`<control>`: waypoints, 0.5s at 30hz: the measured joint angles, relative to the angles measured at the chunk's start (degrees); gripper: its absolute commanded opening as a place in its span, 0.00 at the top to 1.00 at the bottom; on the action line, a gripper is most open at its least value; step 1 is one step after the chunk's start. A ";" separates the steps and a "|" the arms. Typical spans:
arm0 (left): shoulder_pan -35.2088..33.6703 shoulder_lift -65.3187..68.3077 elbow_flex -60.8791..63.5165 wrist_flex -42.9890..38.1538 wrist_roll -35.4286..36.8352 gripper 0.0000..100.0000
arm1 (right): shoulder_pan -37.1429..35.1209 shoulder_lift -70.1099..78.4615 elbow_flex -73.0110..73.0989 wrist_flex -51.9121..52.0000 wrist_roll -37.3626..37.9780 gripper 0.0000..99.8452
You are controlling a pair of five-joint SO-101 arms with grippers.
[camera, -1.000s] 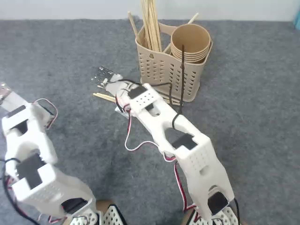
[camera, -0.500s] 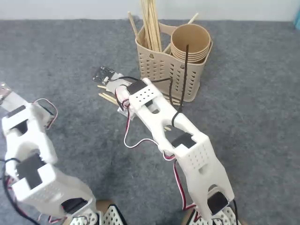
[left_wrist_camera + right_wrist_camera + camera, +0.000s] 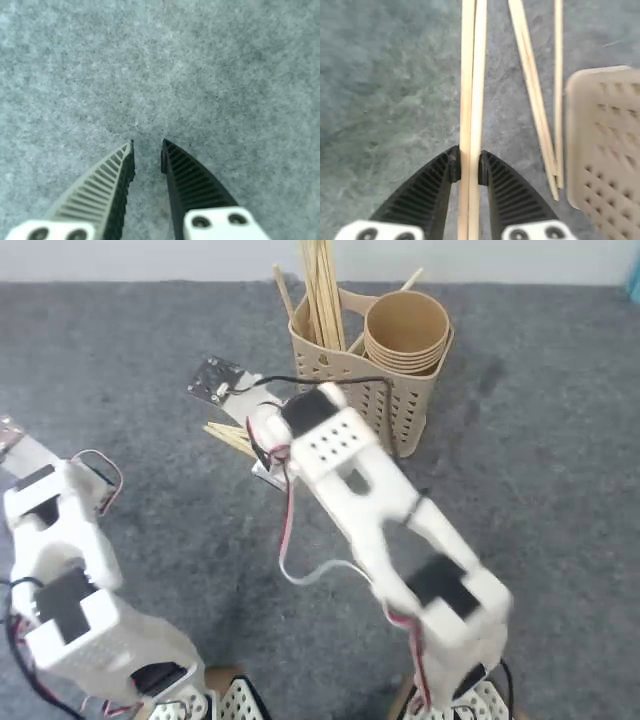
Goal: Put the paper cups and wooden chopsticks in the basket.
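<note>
The right end effector [image 3: 469, 167] is closed on a pair of wooden chopsticks [image 3: 470, 75]. Its two ribbed fingers press against the sticks from either side. The pair is held up above the grey worktop [image 3: 120, 340] and runs straight out ahead of the fingers. Just beside this pair, three more chopsticks [image 3: 536, 100] lie flat on the worktop, slightly angled to each other. Their near ends sit close to the wall of the basket [image 3: 605, 140].

In the high view, the right arm [image 3: 350, 470] stretches towards the spot just left of the basket [image 3: 350, 390]. Chopstick ends [image 3: 225, 433] poke out from under its wrist. The basket stands upright near the far edge of the worktop. A stack of paper cups [image 3: 405, 330] is nested in one side of it, and a bundle of chopsticks [image 3: 320, 285] stands on end in the other.

The left arm [image 3: 60, 570] sits at the near left, well apart from the basket. The left end effector [image 3: 147, 155] hangs over bare worktop, its fingers a narrow gap apart with nothing between them.
</note>
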State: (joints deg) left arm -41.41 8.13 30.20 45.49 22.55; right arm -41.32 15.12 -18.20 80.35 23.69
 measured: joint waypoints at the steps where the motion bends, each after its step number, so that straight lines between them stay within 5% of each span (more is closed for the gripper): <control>1: 0.00 0.00 0.00 -0.18 0.00 0.92 | -0.26 -3.52 1.58 0.00 0.00 0.99; 8: 0.00 0.00 0.00 -0.18 0.00 0.92 | -0.53 -29.01 16.44 -4.57 0.00 0.99; 15: 0.00 0.00 0.00 -0.18 0.00 0.92 | 4.57 -43.25 30.59 -26.29 0.00 0.99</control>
State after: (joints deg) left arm -41.41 8.13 30.20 45.32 22.55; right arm -36.75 -28.13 12.40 54.07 23.69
